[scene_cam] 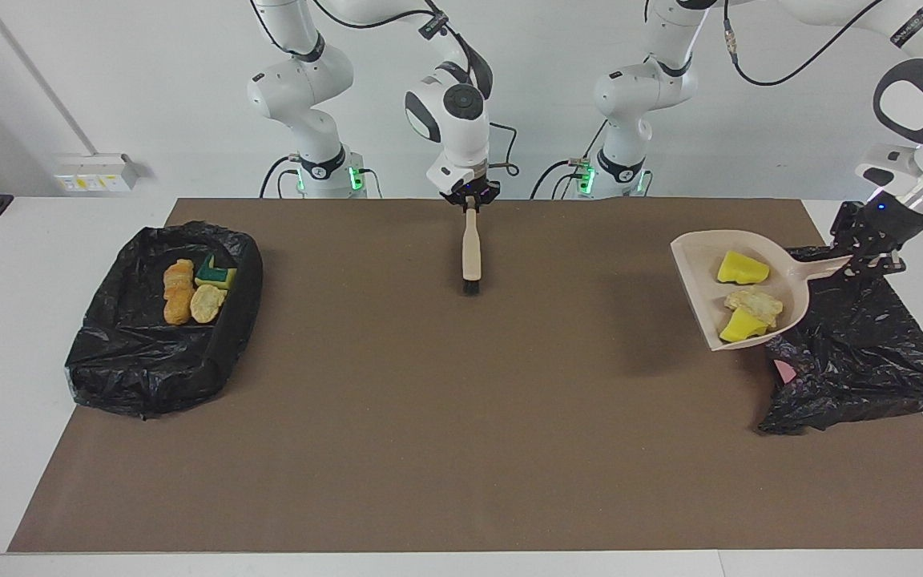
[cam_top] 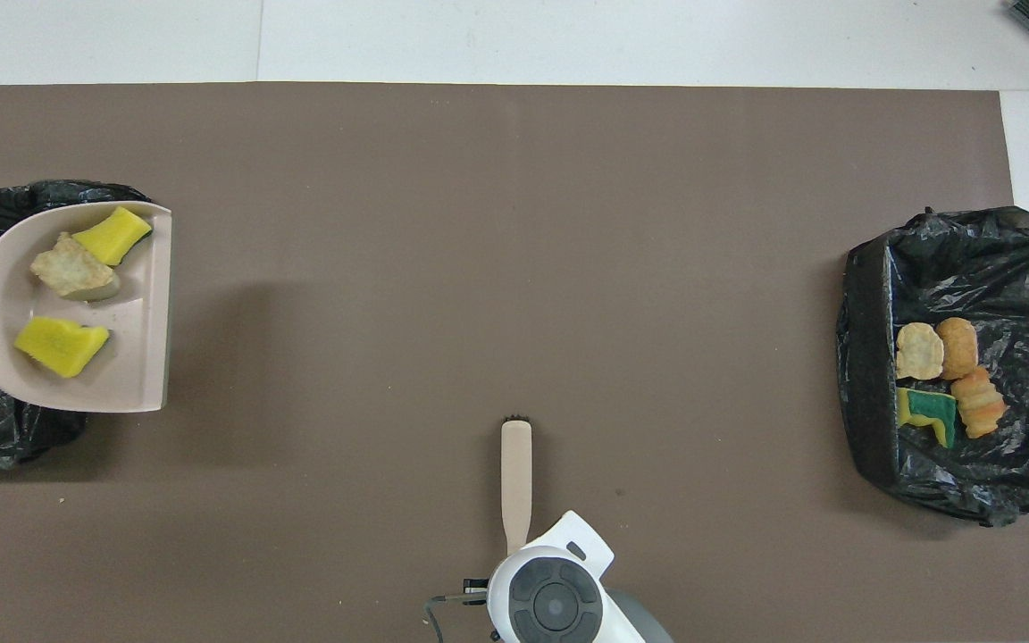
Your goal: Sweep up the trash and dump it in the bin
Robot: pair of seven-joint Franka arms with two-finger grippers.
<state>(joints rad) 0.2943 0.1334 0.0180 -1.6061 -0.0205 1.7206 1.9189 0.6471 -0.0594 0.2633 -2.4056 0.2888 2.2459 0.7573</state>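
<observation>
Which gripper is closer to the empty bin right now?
Left. The left gripper holds the dustpan handle right over the empty bin; the right gripper hangs mid-table with the brush.
</observation>
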